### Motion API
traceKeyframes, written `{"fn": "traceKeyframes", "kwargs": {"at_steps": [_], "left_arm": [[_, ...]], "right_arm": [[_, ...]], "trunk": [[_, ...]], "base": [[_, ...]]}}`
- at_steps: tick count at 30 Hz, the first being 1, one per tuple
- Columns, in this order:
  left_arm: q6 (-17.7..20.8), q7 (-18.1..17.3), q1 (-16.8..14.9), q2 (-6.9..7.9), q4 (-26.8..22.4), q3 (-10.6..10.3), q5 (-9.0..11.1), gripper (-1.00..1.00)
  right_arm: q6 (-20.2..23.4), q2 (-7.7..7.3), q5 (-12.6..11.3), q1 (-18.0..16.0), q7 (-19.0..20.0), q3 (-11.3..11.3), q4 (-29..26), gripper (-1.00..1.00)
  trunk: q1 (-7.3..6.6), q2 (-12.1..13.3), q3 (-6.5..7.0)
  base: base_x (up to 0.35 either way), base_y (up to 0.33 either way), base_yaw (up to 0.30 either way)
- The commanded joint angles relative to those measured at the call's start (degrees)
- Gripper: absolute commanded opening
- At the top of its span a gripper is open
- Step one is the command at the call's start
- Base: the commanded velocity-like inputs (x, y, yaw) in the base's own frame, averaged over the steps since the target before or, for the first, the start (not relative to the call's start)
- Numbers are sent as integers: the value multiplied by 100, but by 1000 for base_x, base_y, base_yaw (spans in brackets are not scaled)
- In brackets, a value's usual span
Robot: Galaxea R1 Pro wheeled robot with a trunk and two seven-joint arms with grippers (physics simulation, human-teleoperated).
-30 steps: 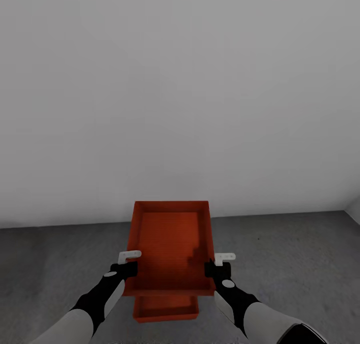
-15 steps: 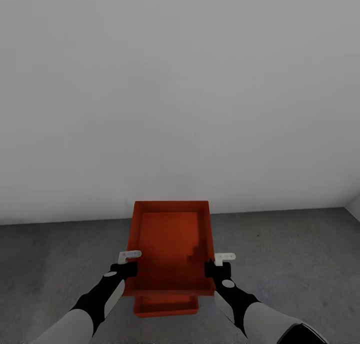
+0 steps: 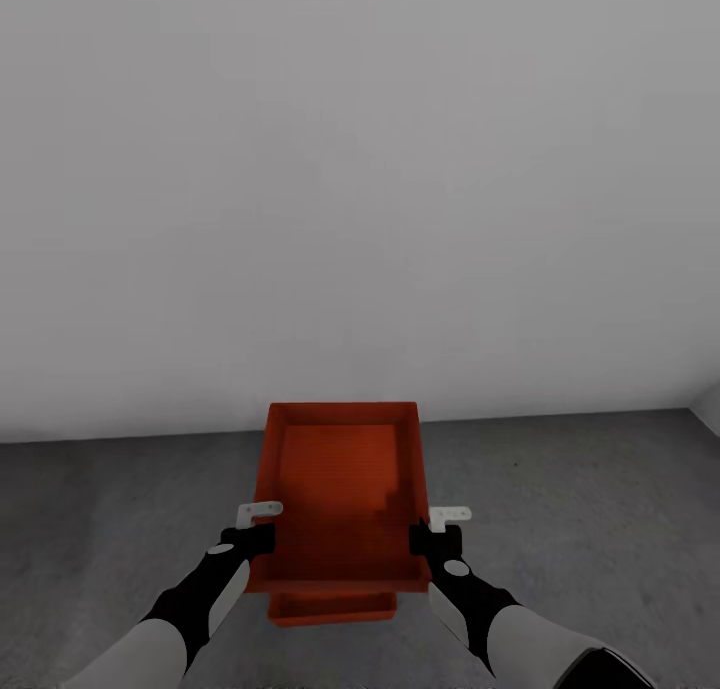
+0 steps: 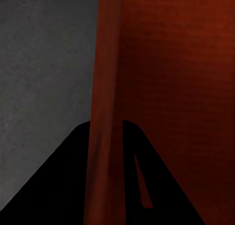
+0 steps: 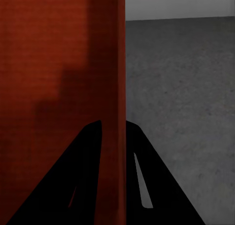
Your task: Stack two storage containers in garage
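In the head view I hold one orange-red storage container (image 3: 340,489) level above the dark grey garage floor (image 3: 580,509). My left gripper (image 3: 260,539) is shut on its left wall and my right gripper (image 3: 424,539) on its right wall. The other storage container (image 3: 330,607) rests on the floor beneath it, with just its near end showing. In the left wrist view the black fingers of the left gripper (image 4: 105,132) pinch the thin red wall (image 4: 105,78). The right wrist view shows the right gripper (image 5: 113,129) clamped on the opposite wall (image 5: 117,63).
A plain white wall (image 3: 360,169) rises straight ahead, meeting the floor just beyond the held container. A wall corner (image 3: 705,414) shows at the far right. Bare concrete lies to both sides of the containers.
The line where the wall meets the floor has shifted slightly higher in the head view. Less of the lower container shows beneath the held one than before. Both grips are unchanged.
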Motion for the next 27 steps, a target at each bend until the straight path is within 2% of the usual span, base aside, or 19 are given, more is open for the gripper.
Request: {"fn": "traceKeyframes", "kwargs": {"at_steps": [1, 27], "left_arm": [[31, 77, -5, 12, -33, -20, 0, -100], [32, 77, -5, 7, -29, -20, 0, -100]], "right_arm": [[-43, -49, -129, -6, -17, -131, 386, -100], [-51, -51, -132, -6, -10, -136, 386, -100]], "trunk": [[1, -8, -16], [1, -8, -234]], "base": [[0, 0, 0], [0, 0, 0]]}}
